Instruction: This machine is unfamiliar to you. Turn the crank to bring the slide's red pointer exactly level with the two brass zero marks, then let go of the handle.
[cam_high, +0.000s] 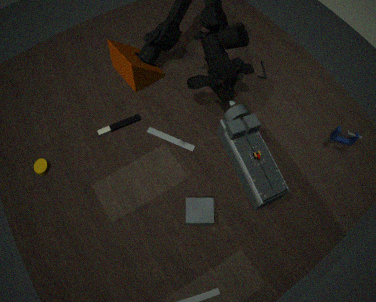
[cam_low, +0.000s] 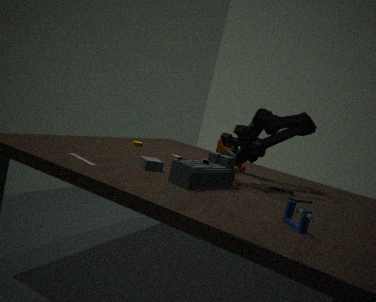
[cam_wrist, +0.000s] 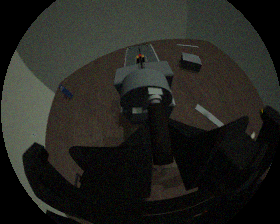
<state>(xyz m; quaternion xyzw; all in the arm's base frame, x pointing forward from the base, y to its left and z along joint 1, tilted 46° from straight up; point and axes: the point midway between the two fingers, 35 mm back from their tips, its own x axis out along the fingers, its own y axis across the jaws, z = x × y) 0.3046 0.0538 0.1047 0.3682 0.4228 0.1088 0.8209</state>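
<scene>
The grey crank machine (cam_high: 240, 159) (cam_low: 200, 176) (cam_wrist: 145, 79) stands on the table, with its round drum end toward the arm. Its red pointer (cam_high: 258, 156) is a small spot on the slide's top, close to yellowish brass marks; it is too small and dim to tell whether they are exactly level. The dark crank handle (cam_wrist: 161, 142) sticks out from the drum toward the wrist camera. My gripper (cam_wrist: 155, 121) (cam_high: 227, 96) is shut on this handle, with a finger on either side of it. In the exterior view the fingertips are hidden behind the drum end.
Around the machine lie a grey block (cam_high: 200, 210) (cam_low: 151, 163) (cam_wrist: 191, 62), a pale bar (cam_high: 171, 139), a black-and-white stick (cam_high: 120, 124), a yellow disc (cam_high: 40, 166) (cam_low: 138, 143), an orange wedge (cam_high: 131, 69), a blue bracket (cam_high: 343, 140) (cam_low: 289, 215) and a dark hooked piece (cam_high: 263, 71).
</scene>
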